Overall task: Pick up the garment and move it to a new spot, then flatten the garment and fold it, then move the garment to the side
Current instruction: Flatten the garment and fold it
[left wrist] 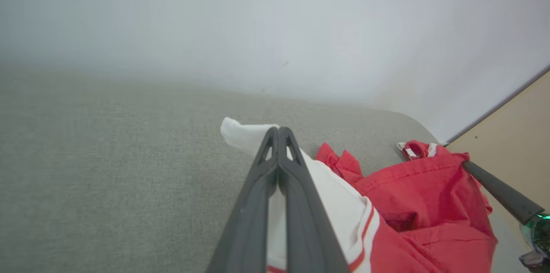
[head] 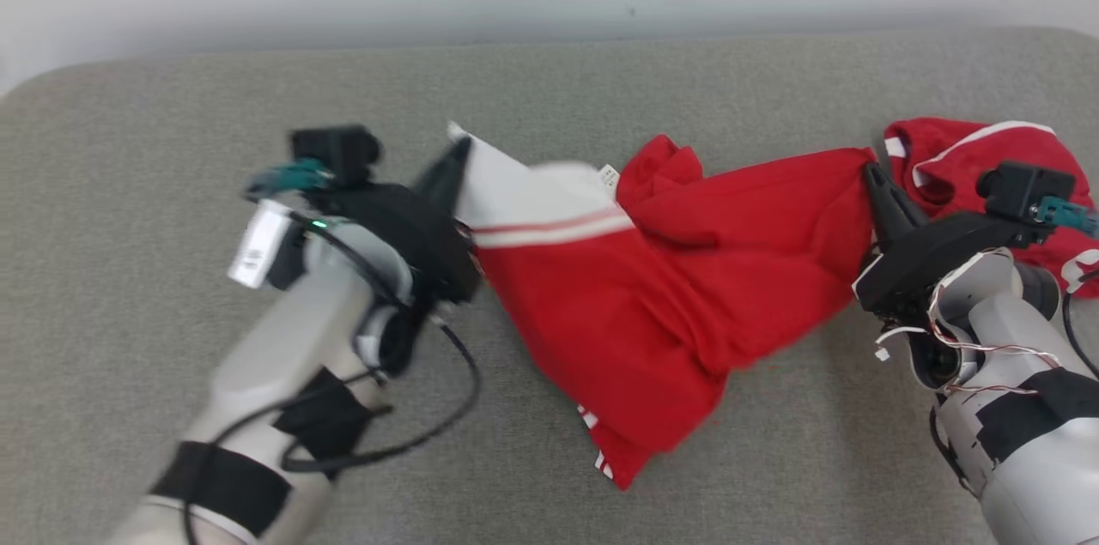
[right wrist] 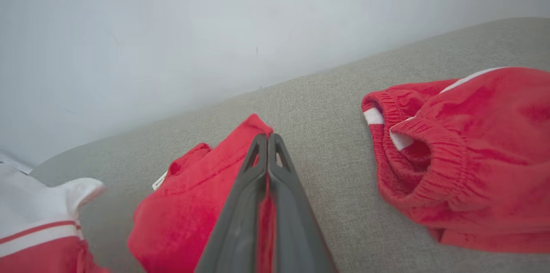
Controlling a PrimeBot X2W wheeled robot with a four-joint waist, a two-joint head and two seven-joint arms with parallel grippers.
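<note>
The white corner of the garment (head: 652, 296) just past my left pincer (head: 462, 152) smears into blur, and so does the forearm (head: 283, 356) behind it. The red bundle (head: 953, 154) right of my right pincer (head: 872, 174) runs behind that arm (head: 1013, 330) and off the picture's edge; whether it joins the garment I cannot tell. The tag (head: 609, 176) between the pincers is too small to read.

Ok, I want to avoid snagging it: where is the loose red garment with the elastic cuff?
In the head view the loose red garment lies at the far right of the grey cushion, just behind the right gripper, apart from the held garment.
</note>
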